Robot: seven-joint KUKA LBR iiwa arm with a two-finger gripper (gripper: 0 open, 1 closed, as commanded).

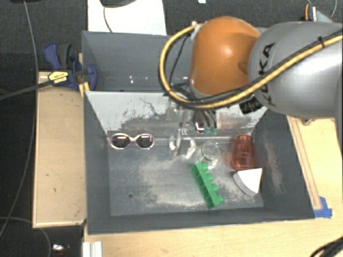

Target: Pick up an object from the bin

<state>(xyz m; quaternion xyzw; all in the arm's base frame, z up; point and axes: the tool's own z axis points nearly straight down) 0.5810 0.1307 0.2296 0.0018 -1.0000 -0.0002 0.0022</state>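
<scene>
The arm's orange wrist cover [225,55], nearest the camera, hung over the back of the grey metal bin [99,197]. Beneath it the end effector [182,142] reached down close to the floor at mid-bin, between a pair of pale-framed, dark-lensed sunglasses [131,141] on the view's left and a small clear glass cup [210,151] just beside it on the right; whether it was spread or closed could not be told. Towards the front lay a green toothed plastic bar [207,184], with a translucent red cup [242,151] and a white wedge-shaped piece [249,181] to its right.
</scene>
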